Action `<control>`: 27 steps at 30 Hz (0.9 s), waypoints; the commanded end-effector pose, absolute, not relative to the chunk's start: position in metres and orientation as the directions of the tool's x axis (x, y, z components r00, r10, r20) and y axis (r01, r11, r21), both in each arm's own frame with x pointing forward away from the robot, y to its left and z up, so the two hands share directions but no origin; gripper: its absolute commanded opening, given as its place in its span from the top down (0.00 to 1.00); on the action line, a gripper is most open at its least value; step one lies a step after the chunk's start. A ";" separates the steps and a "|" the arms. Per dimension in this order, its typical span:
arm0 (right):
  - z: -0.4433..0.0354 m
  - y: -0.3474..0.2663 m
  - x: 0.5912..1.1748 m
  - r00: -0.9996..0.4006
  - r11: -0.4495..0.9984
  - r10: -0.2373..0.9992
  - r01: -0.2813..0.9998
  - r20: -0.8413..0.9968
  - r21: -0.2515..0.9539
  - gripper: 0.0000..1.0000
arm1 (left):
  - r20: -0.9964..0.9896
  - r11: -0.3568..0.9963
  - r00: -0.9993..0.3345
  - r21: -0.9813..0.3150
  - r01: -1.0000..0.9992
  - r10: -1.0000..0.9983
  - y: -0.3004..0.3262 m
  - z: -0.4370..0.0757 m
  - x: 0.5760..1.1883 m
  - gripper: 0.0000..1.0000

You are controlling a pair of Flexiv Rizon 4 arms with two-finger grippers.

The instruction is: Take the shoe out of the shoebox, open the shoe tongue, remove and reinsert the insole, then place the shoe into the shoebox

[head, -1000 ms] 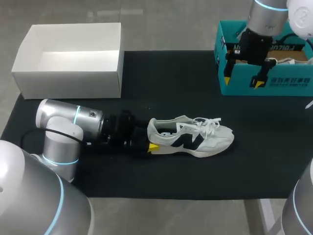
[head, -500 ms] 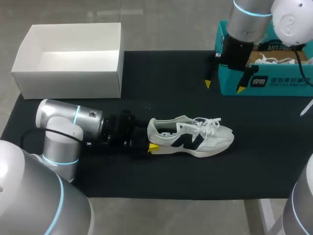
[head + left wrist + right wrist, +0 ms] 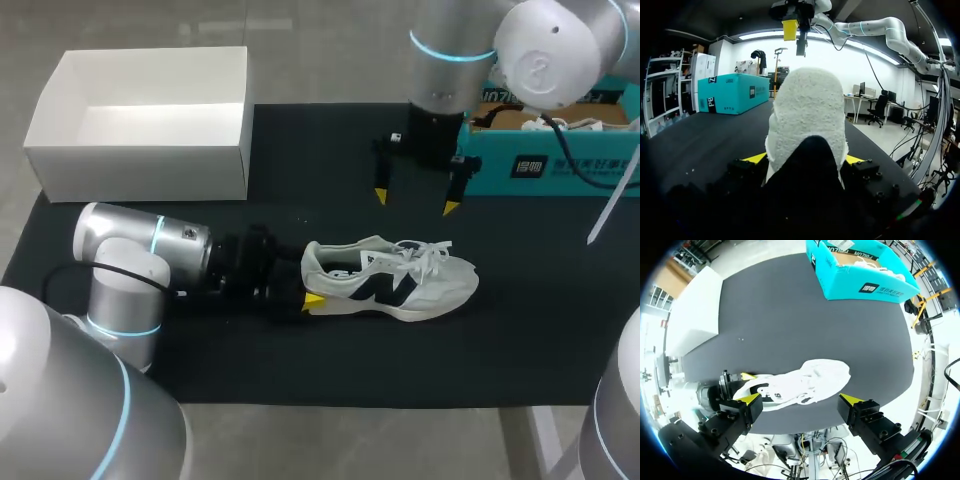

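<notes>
The teal shoebox [image 3: 560, 172], at the table's [image 3: 300, 140] far right corner, bears a dark label [image 3: 530, 166] with white print on its side (too small to make out), and the shoe [image 3: 400, 285] mid-table carries a dark side logo [image 3: 385, 288].

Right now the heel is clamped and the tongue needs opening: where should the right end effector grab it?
I'd pinch the tongue at its top edge, behind the laces, from above: the shoe stands upright, opening upward, below the open right end effector.

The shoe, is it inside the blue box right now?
No, the white shoe lies out on the black mat, in front of the teal shoebox and apart from it.
</notes>
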State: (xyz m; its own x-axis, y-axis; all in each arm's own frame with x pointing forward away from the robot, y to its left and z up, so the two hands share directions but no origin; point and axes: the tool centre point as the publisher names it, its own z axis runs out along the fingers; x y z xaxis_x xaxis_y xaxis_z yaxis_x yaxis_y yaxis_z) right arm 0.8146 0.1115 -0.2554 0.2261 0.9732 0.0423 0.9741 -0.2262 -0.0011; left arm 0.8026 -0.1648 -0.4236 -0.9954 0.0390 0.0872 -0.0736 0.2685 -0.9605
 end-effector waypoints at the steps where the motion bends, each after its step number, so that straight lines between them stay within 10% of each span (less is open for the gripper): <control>1: -0.271 0.139 0.812 0.230 -0.230 0.973 0.973 -0.019 0.000 0.00 | 0.087 0.268 -0.995 -0.961 -0.074 0.040 -0.165 -0.424 0.803 1.00; 27: -0.328 0.177 0.784 0.177 -0.171 0.957 0.984 -0.232 0.045 0.00 | 0.087 0.268 -0.995 -0.961 -0.074 0.040 -0.165 -0.424 0.803 1.00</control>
State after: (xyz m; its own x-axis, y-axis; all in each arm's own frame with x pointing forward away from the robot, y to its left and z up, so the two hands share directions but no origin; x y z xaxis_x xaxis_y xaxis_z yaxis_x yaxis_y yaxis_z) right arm 0.7869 0.1681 -0.3220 0.1760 0.9716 -0.1583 0.9844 -0.1725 0.0361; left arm 0.8026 -0.1648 -0.4236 -0.9954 0.0390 0.0872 -0.0736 0.2686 -0.9604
